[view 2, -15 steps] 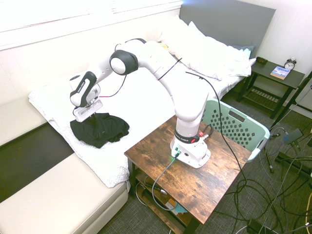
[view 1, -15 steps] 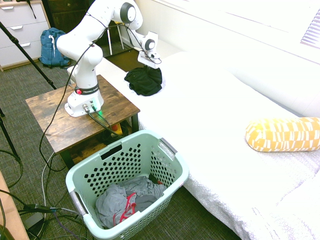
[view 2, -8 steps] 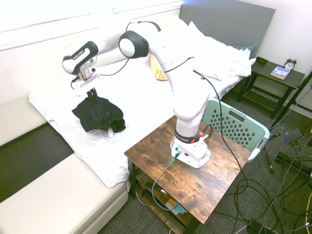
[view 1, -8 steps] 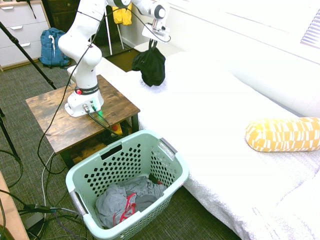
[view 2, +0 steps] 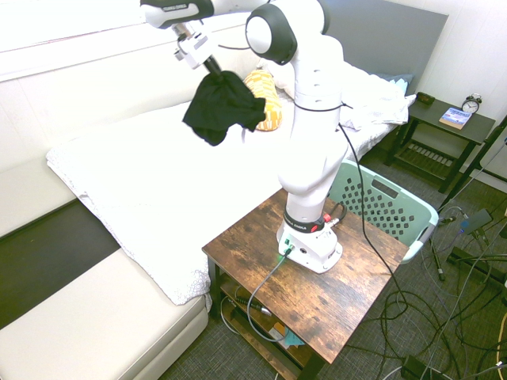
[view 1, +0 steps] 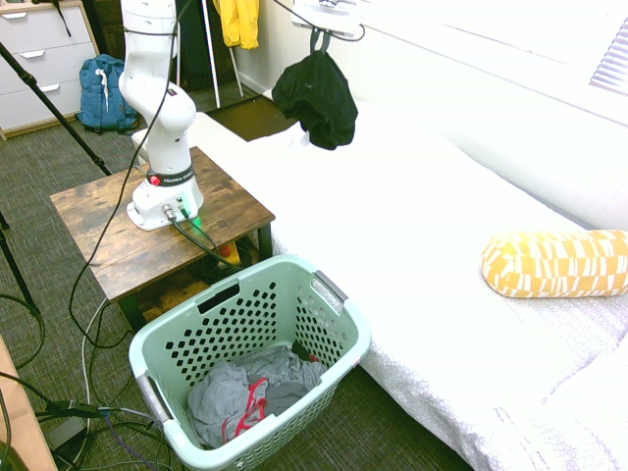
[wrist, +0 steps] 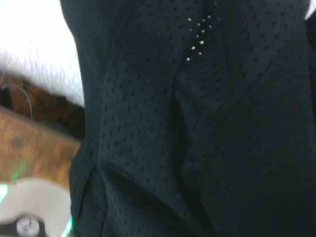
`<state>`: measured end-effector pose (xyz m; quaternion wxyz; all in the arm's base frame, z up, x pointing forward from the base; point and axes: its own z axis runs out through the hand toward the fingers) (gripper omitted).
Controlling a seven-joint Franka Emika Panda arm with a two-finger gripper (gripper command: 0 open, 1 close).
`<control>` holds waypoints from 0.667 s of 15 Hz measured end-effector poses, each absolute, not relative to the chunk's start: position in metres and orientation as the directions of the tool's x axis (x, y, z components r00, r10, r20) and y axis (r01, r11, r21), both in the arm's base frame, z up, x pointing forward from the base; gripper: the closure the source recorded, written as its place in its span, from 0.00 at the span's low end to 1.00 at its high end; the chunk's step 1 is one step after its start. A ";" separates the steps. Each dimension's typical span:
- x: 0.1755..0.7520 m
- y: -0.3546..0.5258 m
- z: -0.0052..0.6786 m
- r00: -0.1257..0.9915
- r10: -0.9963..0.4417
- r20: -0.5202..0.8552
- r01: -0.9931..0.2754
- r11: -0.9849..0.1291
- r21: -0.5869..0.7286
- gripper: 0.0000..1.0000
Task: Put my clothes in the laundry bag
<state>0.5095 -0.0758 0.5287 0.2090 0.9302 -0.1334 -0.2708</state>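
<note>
The black clothes (view 1: 317, 96) hang bunched in the air above the white bed, well clear of the bedding. My gripper (view 2: 201, 62) is shut on the clothes' top, high near the picture's upper edge. In the second exterior view the clothes (view 2: 222, 107) dangle to the left of the arm's upper link. Black mesh fabric of the clothes (wrist: 197, 128) fills most of the wrist view. The mint-green laundry bag (view 1: 329, 299) stands on the carpet beside the bed and in front of the wooden table; its far side shows as laundry bag (view 2: 396, 202) behind the arm's base.
A grey garment with red trim (view 1: 245, 392) lies inside the basket. The wooden side table (view 1: 108, 240) bears the arm's base. A yellow patterned bolster (view 1: 554, 263) lies on the bed (view 1: 422, 245). A blue backpack (view 1: 101, 90) leans by the dresser.
The arm has swung up and across, lifting the clothes off the bed's corner. They now hang free in the air, higher and further over the bed than half a second ago.
</note>
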 end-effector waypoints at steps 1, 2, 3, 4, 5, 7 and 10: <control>0.481 -0.110 0.540 0.785 -0.404 -0.470 -0.146 -0.857 0.494 1.00; 0.450 -0.149 0.546 0.747 -0.457 -0.483 -0.168 -0.832 0.529 1.00; 0.417 -0.189 0.547 0.703 -0.512 -0.493 -0.197 -0.807 0.557 1.00; 0.383 -0.227 0.543 0.656 -0.566 -0.500 -0.232 -0.781 0.579 1.00; 0.348 -0.262 0.534 0.608 -0.611 -0.507 -0.273 -0.760 0.590 1.00; 0.269 -0.323 0.504 0.519 -0.681 -0.517 -0.344 -0.720 0.603 1.00; 0.163 -0.373 0.439 0.427 -0.762 -0.486 -0.383 -0.640 0.667 1.00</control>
